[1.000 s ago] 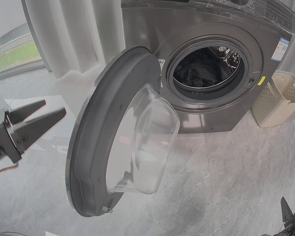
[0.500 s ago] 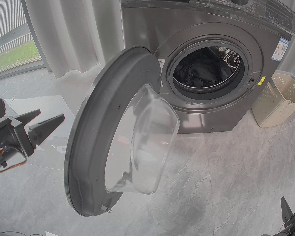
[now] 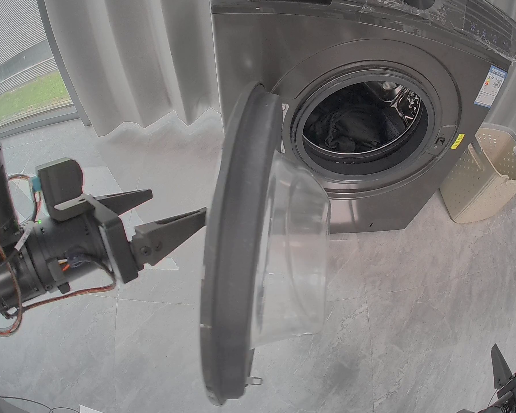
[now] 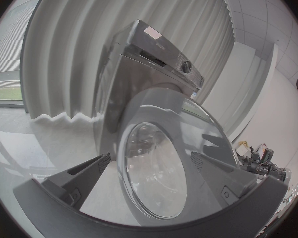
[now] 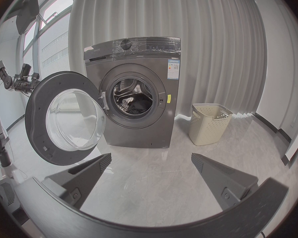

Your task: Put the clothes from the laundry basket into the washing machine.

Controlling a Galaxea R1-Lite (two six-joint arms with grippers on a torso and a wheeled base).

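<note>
At the far left a window (image 3: 17, 58) meets the pale curtain (image 3: 132, 47) that hangs behind the machine down to the grey tiled floor (image 3: 384, 316). In front of it, the left gripper (image 3: 178, 202) is held level and points toward the round door (image 3: 235, 230) of the washing machine (image 3: 252, 41). Its two dark fingers are spread well apart and grasp nothing. The nearer fingertip (image 3: 198, 214) sits right at the outer rim of the door, though actual contact cannot be judged. In the left wrist view the door's outer face and its glass centre lie just ahead of the spread fingers.

The door is hinged at the left side of the opening and stands partly open, nearly edge-on to the head camera. Its clear glass bowl (image 3: 295, 248) bulges toward the machine's front.

To the right of the door, the drum opening (image 3: 384, 96) is uncovered. The clothes (image 3: 350, 127), a dark crumpled heap, lie inside the drum toward its lower left.

Farther right, the cream perforated laundry basket (image 3: 490, 179) stands on the floor just beside the machine's right front corner, upright.

At the lower right, well apart from both machine and basket, the right gripper (image 5: 150, 156) is low over the floor. Its fingers are wide apart with only bare tiles between them.
</note>
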